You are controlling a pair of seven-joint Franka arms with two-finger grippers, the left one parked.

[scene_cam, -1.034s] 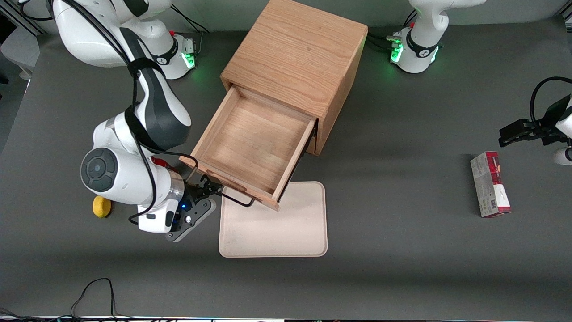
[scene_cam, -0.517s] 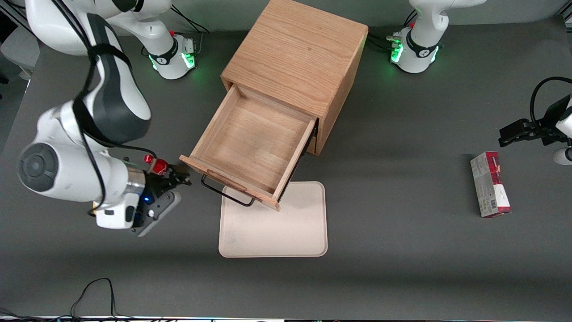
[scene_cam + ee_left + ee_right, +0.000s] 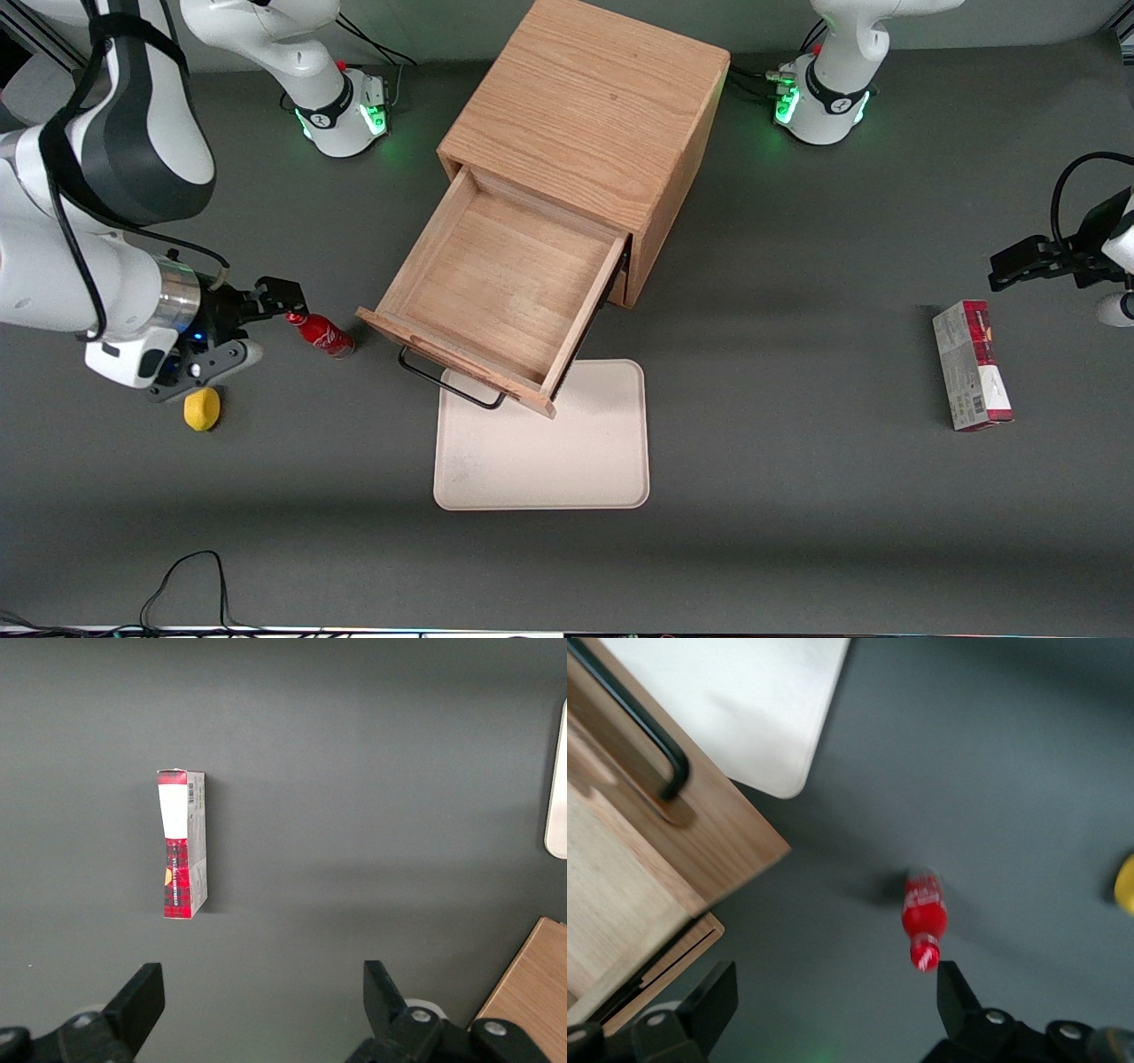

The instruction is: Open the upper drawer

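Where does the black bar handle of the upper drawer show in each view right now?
Front view: black bar handle on the pulled-out upper drawer, above the beige tray; the gripper, jaws open, is well clear, above the red bottle.
Right wrist view: handle beside the tray.
Left wrist view: not in it.
Shared landmark: the tray.

Pincer [image 3: 270, 306] over bottle [image 3: 321, 334] – upper drawer [image 3: 496, 292] beside, wide open.
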